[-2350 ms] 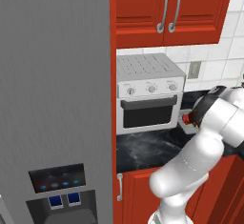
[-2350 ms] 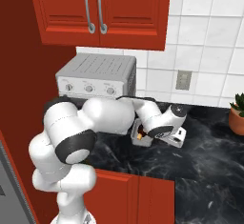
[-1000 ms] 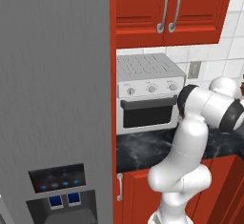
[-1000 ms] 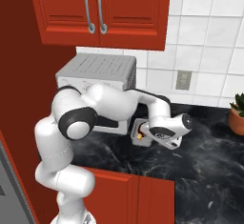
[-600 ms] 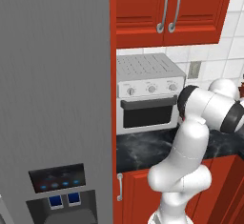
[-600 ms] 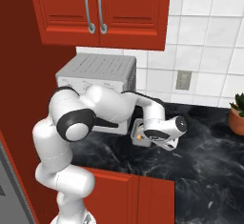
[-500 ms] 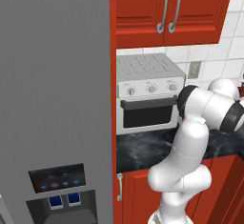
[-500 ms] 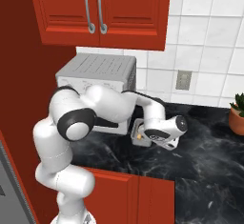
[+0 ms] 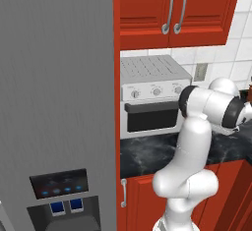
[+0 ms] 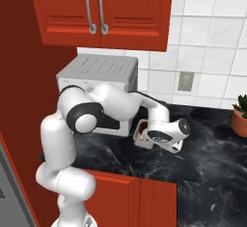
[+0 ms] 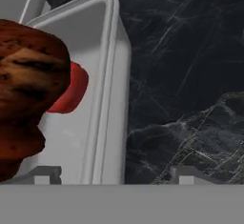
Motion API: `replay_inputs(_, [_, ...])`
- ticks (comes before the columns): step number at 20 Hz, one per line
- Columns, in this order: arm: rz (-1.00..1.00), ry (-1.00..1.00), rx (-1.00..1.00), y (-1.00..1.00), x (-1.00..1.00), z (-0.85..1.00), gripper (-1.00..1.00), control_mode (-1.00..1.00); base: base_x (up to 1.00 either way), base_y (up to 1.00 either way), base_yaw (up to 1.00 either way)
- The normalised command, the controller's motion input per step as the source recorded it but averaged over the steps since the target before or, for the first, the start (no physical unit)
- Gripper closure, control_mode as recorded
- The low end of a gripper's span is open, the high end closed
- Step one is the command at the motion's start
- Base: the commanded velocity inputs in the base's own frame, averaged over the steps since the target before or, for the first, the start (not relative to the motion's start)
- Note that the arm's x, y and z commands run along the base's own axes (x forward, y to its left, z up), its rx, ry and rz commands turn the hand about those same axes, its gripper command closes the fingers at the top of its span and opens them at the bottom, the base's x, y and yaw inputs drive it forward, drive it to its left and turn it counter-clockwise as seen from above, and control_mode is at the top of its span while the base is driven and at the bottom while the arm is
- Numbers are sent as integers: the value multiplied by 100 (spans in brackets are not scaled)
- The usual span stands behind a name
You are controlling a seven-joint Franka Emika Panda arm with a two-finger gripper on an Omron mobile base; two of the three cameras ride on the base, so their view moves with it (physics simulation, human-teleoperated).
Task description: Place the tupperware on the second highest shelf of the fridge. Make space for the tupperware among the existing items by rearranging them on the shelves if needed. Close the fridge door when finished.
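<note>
While the tupperware (image 11: 90, 99) sits on the dark surface (image 11: 190, 75) beside the toaster oven (image 10: 99, 76), its side wall is straddled by spread fingers (image 11: 45, 174), evidently for a grasp.

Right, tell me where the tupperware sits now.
The tupperware sits on the black counter in the right base view, just in front of the toaster oven's right corner, under the tool.

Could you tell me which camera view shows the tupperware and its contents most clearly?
The hand view: the tupperware is close up, with the red lump and the brown lump visible inside. In the right base view, the hand hides part of the container on the counter.
</note>
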Motion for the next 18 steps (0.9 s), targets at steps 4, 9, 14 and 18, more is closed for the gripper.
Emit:
replay_inputs(4, [0, 0, 0, -7, 16, -45, -100, -100, 0, 0, 0])
replay_inputs(9, [0, 0, -1, 3, 11, -38, -100, -100, 0, 0, 0])
replay_inputs(14, [0, 0, -10, 38, 0, -26, 100, -100, 0, 0, 0])
replay_inputs(18, [0, 0, -13, 42, 0, -11, 100, -100, 0, 0, 0])
